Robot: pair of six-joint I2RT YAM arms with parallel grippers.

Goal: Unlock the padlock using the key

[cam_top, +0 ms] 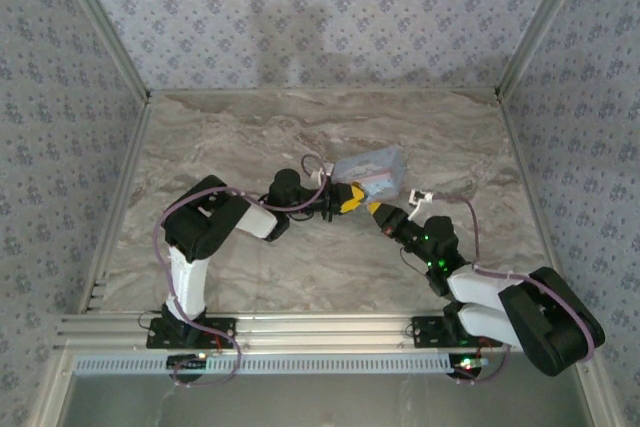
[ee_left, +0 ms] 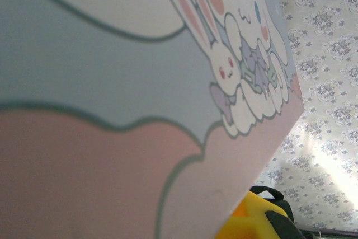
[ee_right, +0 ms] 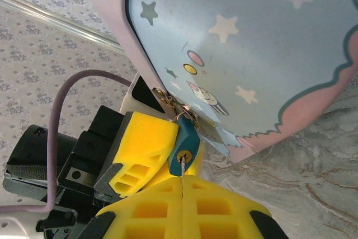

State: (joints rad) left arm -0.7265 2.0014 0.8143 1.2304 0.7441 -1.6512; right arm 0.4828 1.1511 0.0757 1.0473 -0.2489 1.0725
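Tiny, rigid padlock (ee_right: 183,140) likely swings freely: closed left gripper (cam_top: 347,199) braces its body, right gripper (ee_right: 182,187) pinches the key (ee_right: 182,167)

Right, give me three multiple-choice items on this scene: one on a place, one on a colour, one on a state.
1. Where does the padlock hang? A: on the clasp of the tin. B: flat on the table. C: on a cable.
2. What colour is the padlock's body? A: red. B: teal. C: white.
3. What state is the key in? A: lying loose. B: in the keyhole, pinched in the right gripper's shut jaws. C: bent in half.
Answers: 1 A, it hangs from the clasp at the tin's edge; 2 B, the body shows teal; 3 B, the blade runs from the jaws into the keyhole.
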